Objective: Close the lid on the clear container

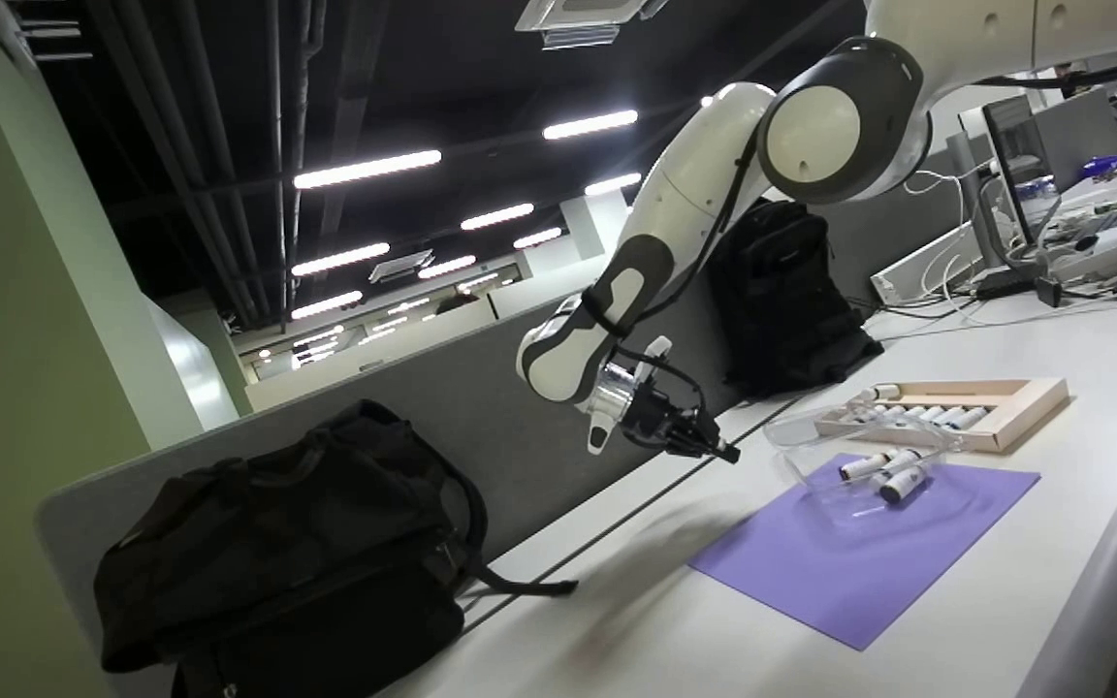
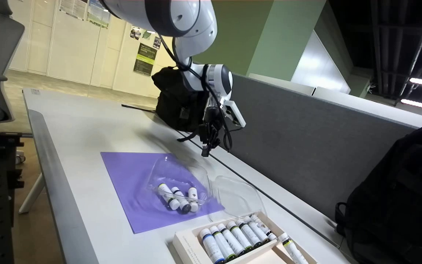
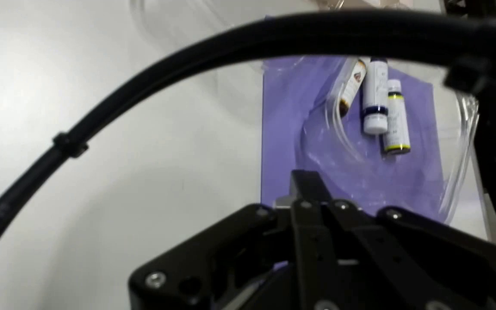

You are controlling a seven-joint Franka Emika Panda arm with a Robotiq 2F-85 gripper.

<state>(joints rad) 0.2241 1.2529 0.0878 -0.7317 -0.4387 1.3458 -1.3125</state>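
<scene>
The container [image 2: 181, 179] sits on the purple mat [image 2: 130, 187] on the counter [image 2: 81, 143], three vials [image 2: 180, 200] lying inside. The lid [image 2: 237, 196] is open, extended to the container's side, near the tray [image 2: 191, 246]; contact there cannot be told. The gripper [image 1: 730, 453], jaws together, hangs above the counter, apart from container and lid.

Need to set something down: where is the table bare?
Bare: the broad stretch of table between the purple mat and the backpack farthest from the wooden tray, though the gripper hangs nearby; also the strip between mat and grey table edge. Crowded: around the clear container holding three bottles, with its open lid and the tray close by.
</scene>
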